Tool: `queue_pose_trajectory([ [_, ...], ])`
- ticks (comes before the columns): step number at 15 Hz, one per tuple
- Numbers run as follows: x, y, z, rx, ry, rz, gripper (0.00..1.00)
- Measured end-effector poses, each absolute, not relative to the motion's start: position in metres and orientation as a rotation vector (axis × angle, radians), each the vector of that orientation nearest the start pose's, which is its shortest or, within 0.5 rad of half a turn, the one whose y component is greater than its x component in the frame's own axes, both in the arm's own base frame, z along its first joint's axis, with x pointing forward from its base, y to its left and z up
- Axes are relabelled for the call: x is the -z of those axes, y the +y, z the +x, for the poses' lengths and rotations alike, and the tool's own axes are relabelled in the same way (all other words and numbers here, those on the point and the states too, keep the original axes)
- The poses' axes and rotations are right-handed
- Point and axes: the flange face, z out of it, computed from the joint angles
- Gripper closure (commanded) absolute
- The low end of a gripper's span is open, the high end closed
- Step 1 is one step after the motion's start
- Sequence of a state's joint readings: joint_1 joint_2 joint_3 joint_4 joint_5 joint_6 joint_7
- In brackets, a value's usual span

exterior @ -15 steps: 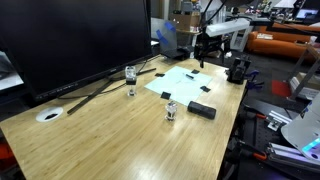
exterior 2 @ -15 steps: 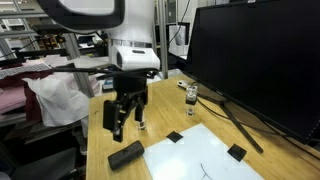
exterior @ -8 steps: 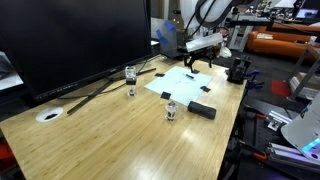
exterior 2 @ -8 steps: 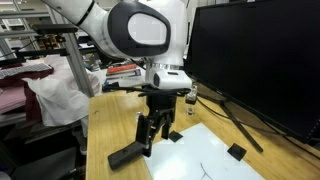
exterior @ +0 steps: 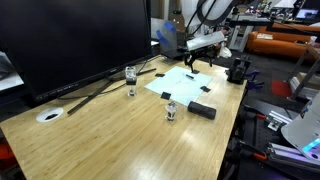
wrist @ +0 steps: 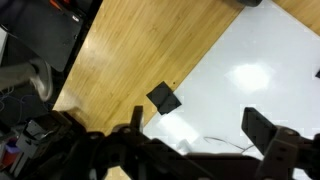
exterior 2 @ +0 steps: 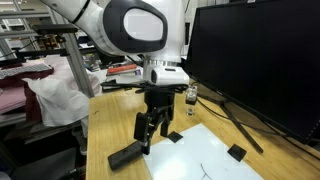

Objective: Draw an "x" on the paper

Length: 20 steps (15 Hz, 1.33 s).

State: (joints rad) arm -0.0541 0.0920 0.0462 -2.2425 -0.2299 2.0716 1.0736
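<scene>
Since a second ago the claw (exterior 2: 150, 141) has swung in over the paper (exterior 2: 215, 160), near its taped corner, and it now holds steady. Jaws wide, nothing between them. The paper lies flat on the surface (exterior: 120, 130). Only a faint line (wrist: 225, 146) shows, so the x is judged hardly begun.

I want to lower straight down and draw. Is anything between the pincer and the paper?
Nothing visible. The pincer hangs over the paper, near its corner with the black tape piece. The black block lies on the table beside the sheet.
</scene>
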Motion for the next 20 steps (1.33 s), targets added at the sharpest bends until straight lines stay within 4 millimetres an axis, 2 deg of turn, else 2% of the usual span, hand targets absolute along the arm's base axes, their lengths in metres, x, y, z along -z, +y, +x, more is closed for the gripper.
queue_pose_trajectory([
  [5,-0.306,-0.020,0.503,-0.237,1.577,-3.041,0.00],
  [7,-0.296,-0.033,0.505,-0.261,1.594,-3.034,0.00],
  [12,-0.257,-0.068,0.525,-0.375,1.458,-3.099,0.00],
  [15,-0.247,-0.088,0.546,-0.401,1.305,-3.137,0.00],
  [18,-0.238,-0.113,0.561,-0.448,1.223,-3.134,0.00],
  [20,-0.233,-0.119,0.566,-0.489,1.189,-3.122,0.00],
])
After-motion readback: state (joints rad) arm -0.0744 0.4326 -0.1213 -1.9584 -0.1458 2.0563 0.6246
